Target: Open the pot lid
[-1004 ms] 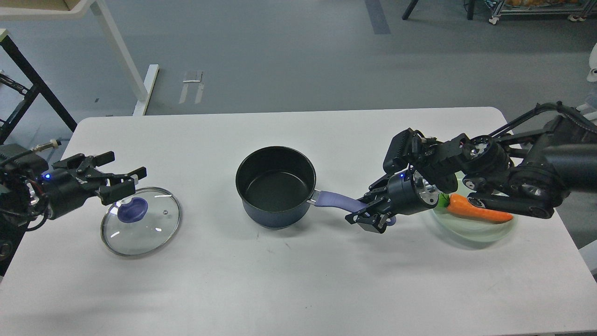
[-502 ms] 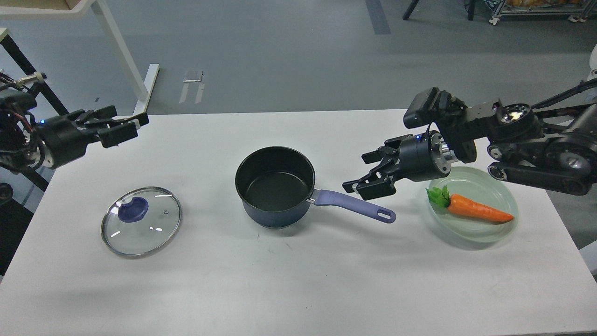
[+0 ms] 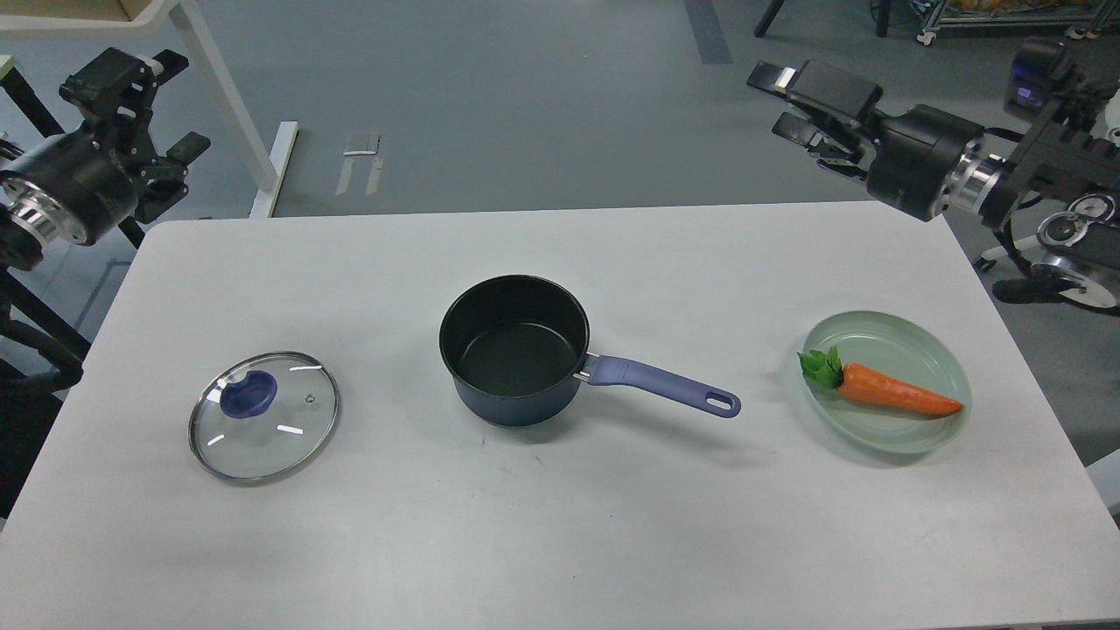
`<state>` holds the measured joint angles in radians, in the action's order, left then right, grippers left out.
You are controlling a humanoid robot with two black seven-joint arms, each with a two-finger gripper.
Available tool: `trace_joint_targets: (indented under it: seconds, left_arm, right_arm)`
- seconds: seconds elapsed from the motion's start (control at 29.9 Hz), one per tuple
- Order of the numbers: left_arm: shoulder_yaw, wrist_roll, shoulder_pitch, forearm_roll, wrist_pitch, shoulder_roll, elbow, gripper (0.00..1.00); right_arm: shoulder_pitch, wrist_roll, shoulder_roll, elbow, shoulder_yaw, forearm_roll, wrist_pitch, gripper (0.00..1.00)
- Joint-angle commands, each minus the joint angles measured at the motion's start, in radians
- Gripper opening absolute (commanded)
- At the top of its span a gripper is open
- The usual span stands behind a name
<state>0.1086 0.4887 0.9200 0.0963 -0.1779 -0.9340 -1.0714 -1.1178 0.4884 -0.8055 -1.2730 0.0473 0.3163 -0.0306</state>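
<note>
At the middle of the smooth white table (image 3: 560, 542) stands the round navy pot (image 3: 516, 359), matte black inside, its long periwinkle handle ending in a hole. The lid (image 3: 264, 416), clear glass with a metal rim and flat purple knob, lies flat well to its left. No writing is readable. The left gripper (image 3: 162, 131) and right gripper (image 3: 792, 103) hover with jaws spread, empty.

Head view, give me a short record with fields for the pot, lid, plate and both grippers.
pot: dark navy saucepan, uncovered, empty, mid-table
handle: periwinkle-purple handle, pointing toward the plate
lid: clear glass lid, flat on the white table, apart from the pot
plate: pale green plate holding an orange carrot
left gripper: raised, empty
right gripper: raised, open, empty
</note>
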Motion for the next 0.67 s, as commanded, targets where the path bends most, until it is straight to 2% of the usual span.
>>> trace_joint_targets:
  seconds: [0.0, 0.1, 0.23, 0.3, 0.4, 0.47, 0.64]
  left_arm:
    - [0.002, 0.0, -0.071, -0.096, -0.008, 0.049, 0.01, 0.99]
    - [0.031, 0.0, -0.13, -0.128, -0.051, 0.104, 0.037, 0.99]
    - [0.143, 0.0, -0.217, -0.133, -0.121, 0.175, 0.102, 0.99]
    - [0.207, 0.0, -0.254, -0.135, -0.153, 0.196, 0.117, 0.99]
    - [0.269, 0.0, -0.286, -0.144, -0.196, 0.218, 0.131, 0.99]
    - [0.278, 0.0, -0.299, -0.147, -0.216, 0.231, 0.139, 0.99]
    - [0.302, -0.01, -0.328, -0.179, -0.256, 0.25, 0.14, 0.99]
  right_arm:
    - [0.177, 0.0, 0.028, 0.0, 0.15, -0.167, 0.0, 0.99]
    - [0.297, 0.0, 0.113, 0.026, 0.25, -0.241, -0.008, 0.99]
    - [0.412, 0.0, 0.205, 0.115, 0.35, -0.255, -0.057, 0.99]
    - [0.443, 0.0, 0.238, 0.147, 0.381, -0.257, -0.141, 0.99]
    - [0.46, 0.0, 0.252, 0.194, 0.391, -0.269, -0.326, 0.99]
    - [0.47, 0.0, 0.253, 0.217, 0.391, -0.278, -0.394, 0.99]
    - [0.495, 0.0, 0.275, 0.225, 0.391, -0.278, -0.403, 0.99]
